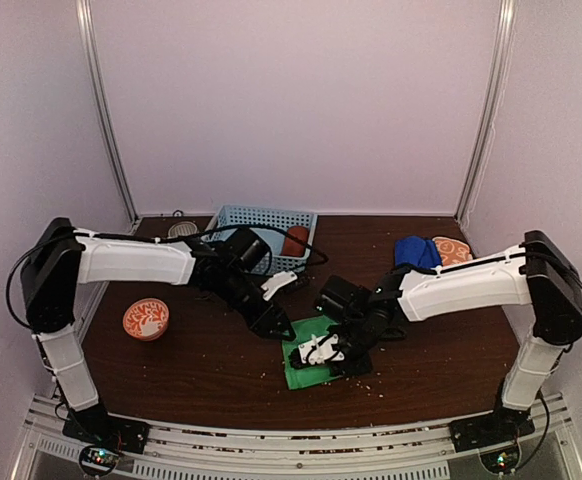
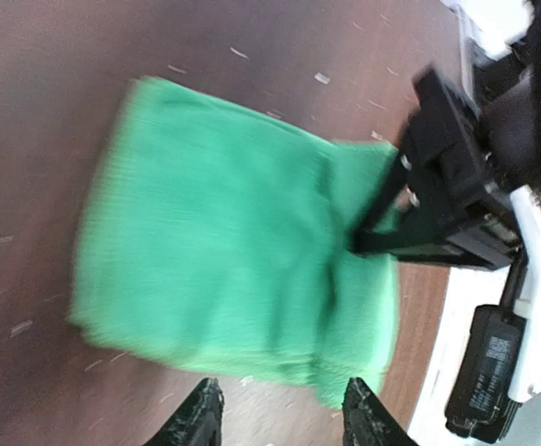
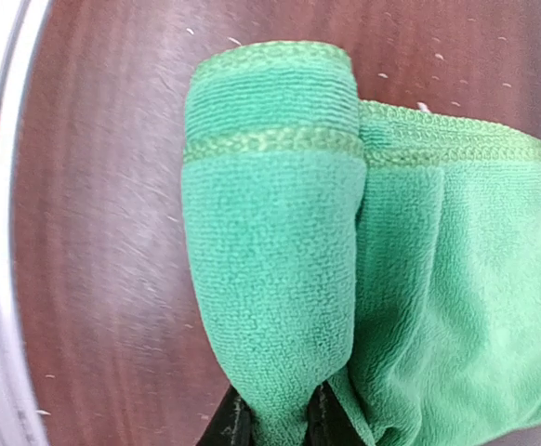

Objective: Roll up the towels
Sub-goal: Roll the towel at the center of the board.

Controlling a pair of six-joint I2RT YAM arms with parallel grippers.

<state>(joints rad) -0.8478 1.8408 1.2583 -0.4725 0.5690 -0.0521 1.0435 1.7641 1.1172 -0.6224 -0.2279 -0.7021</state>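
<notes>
Green towel (image 3: 270,232), on tabletop (image 1: 201,365): one edge turned into starter roll, pinched by right gripper (image 3: 272,423) jaws; left gripper (image 2: 275,418) jaws apart, likely poised to steady cloth.

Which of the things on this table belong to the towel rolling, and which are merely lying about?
Job: green towel, partly rolled; blue towel; orange patterned towel; rust-red towel.
Lying about: lattice basket holding the rust-red one; patterned bowl.
</notes>
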